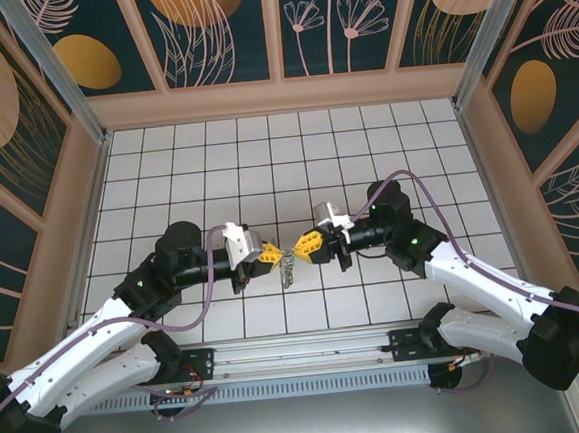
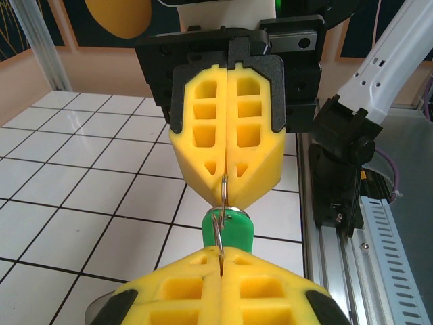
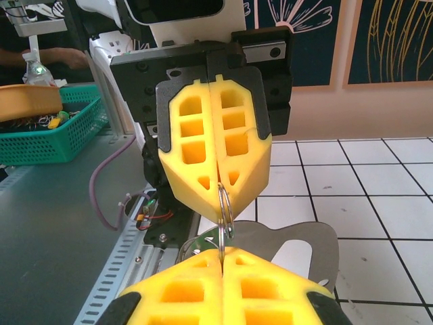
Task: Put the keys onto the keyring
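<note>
The left gripper (image 1: 270, 257) and right gripper (image 1: 305, 244) are seen tip to tip above the middle of the near part of the tiled table (image 1: 265, 158), with a small cluster of metal (image 1: 288, 269) hanging just beneath the meeting point. Both pairs of fingers are pressed fully together. In the left wrist view the green head of the key (image 2: 227, 230) is found hanging free behind the gap between the grippers, its blade hidden so that its long axis cannot be told. The thin wire of the keyring (image 2: 222, 193) is seen edge-on, running from the seam of the right gripper (image 2: 226, 183) across the green head toward the left fingers. The ring's plane is thus judged to stand upright along the line joining the two grippers, and the key hangs below the ring, between the two grippers. Any threading would have to be made along that line. From the right wrist view the same keyring (image 3: 225, 206) is seen spanning the gap between the left gripper (image 3: 218, 193) and the right gripper (image 3: 222, 254). A flat silvery plate (image 3: 284, 244) with a cut-out is revealed behind the tips, whereas the green head is supplied by the left wrist view
</note>
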{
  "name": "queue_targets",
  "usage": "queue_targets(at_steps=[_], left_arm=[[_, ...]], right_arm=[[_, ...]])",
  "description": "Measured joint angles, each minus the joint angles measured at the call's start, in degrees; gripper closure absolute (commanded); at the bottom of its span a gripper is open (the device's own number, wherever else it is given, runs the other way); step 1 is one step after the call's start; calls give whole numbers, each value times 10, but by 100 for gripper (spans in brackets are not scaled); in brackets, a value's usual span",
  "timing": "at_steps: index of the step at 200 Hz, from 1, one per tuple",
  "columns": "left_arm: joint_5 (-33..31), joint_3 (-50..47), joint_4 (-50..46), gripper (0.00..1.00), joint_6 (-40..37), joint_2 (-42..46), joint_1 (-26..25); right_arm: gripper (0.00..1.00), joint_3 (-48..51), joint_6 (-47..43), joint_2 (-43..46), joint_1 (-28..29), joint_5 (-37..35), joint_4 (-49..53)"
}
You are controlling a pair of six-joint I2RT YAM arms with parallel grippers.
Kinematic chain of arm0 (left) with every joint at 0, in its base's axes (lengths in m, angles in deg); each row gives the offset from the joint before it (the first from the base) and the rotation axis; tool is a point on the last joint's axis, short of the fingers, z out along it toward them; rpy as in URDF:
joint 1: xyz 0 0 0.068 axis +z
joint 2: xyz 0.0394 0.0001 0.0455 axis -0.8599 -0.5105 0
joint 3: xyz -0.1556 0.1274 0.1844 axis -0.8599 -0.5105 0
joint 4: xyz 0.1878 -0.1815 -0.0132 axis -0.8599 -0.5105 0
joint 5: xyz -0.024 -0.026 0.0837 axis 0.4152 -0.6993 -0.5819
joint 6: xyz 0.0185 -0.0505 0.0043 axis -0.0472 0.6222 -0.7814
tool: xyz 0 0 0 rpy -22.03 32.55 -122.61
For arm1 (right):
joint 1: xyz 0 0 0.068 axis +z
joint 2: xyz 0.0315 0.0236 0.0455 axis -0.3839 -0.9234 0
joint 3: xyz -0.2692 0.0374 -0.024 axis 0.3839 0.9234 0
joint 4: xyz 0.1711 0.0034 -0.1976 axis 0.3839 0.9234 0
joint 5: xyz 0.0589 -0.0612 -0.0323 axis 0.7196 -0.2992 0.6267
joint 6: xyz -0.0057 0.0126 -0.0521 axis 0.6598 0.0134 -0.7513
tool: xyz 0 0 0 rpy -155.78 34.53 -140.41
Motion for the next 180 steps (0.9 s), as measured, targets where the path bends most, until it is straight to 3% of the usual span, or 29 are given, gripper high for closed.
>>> queue_targets(at_steps=[180], left_arm=[[0, 0, 0, 100, 0, -1, 0]], right_arm=[[100, 0, 7, -1, -6, 0, -1]])
